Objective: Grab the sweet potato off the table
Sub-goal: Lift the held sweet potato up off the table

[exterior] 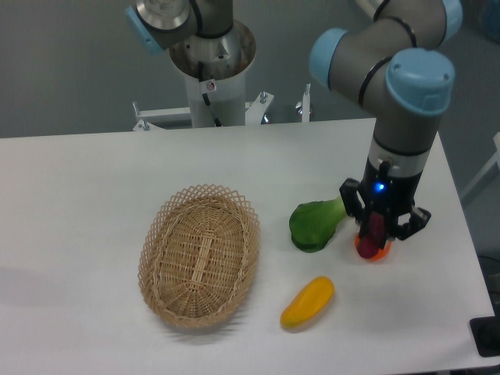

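My claw [376,231]: pointing down at a slight tilt from my wrist, fingers clamped on the sweet potato, a blue light glowing on the body just above them.
Sweet potato [373,233]: held upright between my fingers, dark magenta, only a short stretch of it showing below the claw body; it is off the worktop, hanging in front of the orange as the camera sees it.
Worktop [94,180]: white and matte, a rounded corner visible at the far right.
Orange [375,250]: resting on the worktop, partly covered by my claw and the sweet potato; only its lower edge shows clearly.
Bok choy [312,223]: green leafy head with a pale stalk end pointing toward my claw, lying just beside the orange on its left.
Mango [308,302]: yellow-orange and oblong, lying tilted on the worktop nearer the camera than the greens, apart from them.
Wicker basket [200,255]: oval, woven, open lattice rim, lying left of the greens and the mango, touching neither.
My arm [406,101]: grey with light blue joint caps, rising from the claw toward the top of the view.
Base column [211,62]: behind the worktop's far edge, at centre left.
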`<state>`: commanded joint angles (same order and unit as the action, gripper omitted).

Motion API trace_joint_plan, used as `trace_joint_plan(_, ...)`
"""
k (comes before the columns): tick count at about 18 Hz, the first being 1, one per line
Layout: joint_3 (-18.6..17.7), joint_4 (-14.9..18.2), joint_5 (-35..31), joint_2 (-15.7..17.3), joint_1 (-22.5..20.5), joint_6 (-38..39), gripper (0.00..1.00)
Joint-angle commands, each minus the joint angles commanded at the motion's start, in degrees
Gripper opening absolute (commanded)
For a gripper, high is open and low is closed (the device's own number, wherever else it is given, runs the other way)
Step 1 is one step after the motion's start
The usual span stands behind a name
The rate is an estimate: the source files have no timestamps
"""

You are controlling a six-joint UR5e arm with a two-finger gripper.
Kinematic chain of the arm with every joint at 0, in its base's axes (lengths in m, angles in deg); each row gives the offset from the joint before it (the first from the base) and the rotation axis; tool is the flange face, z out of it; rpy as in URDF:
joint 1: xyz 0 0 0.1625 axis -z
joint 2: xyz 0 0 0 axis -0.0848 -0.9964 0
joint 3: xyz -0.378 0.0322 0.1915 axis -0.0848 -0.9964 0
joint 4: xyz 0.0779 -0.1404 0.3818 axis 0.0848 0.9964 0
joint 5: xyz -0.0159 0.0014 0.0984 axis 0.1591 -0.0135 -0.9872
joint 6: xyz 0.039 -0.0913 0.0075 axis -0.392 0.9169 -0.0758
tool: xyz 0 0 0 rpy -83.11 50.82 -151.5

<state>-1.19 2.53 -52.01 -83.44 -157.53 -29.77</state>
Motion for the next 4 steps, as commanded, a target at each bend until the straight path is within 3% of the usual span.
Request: trace_joint_plan(4, 0.0, -0.09, 0.18, 0.27, -0.09, 0.0, 0.19)
